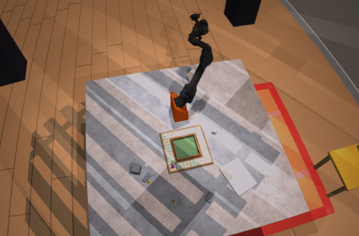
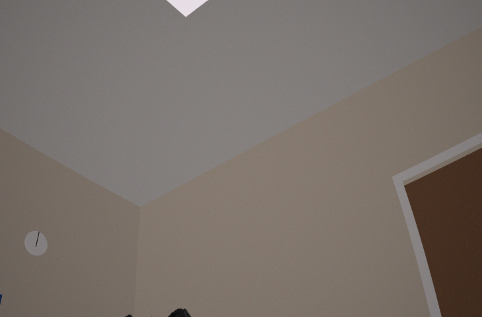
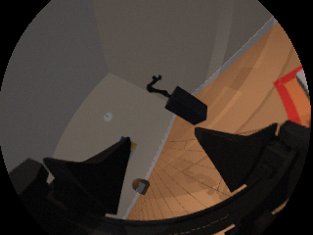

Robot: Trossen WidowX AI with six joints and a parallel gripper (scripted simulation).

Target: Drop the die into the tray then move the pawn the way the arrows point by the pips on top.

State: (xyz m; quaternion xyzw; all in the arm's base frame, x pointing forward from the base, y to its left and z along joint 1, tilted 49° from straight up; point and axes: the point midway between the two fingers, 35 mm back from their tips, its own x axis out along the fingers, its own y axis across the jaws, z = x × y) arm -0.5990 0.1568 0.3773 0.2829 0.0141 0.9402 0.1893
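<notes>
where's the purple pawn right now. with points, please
In the top view, the purple pawn (image 1: 172, 166) stands on the board's (image 1: 191, 168) bottom-left corner square, below-left of the green tray (image 1: 186, 146).

plank wood floor (image 1: 113, 30) (image 3: 171, 196), light and shadow stripes across it. beige walls (image 2: 267, 224), gray ceiling (image 2: 174, 93) with bright panel (image 2: 186, 6). white round clock (image 2: 35, 243) (image 3: 108, 117), brown door (image 2: 458, 231) in white frame. yellow chair (image 1: 349, 168) beside red-bordered rug (image 1: 305, 155).

And here's the slim, jointed black arm (image 1: 205, 57), all knobbly segments, bolted to a wedge-shaped orange base block (image 1: 181, 116) with small dark screws, inward of the tabletop's edge; black, pointed, triangular gripper fingers too!
</notes>
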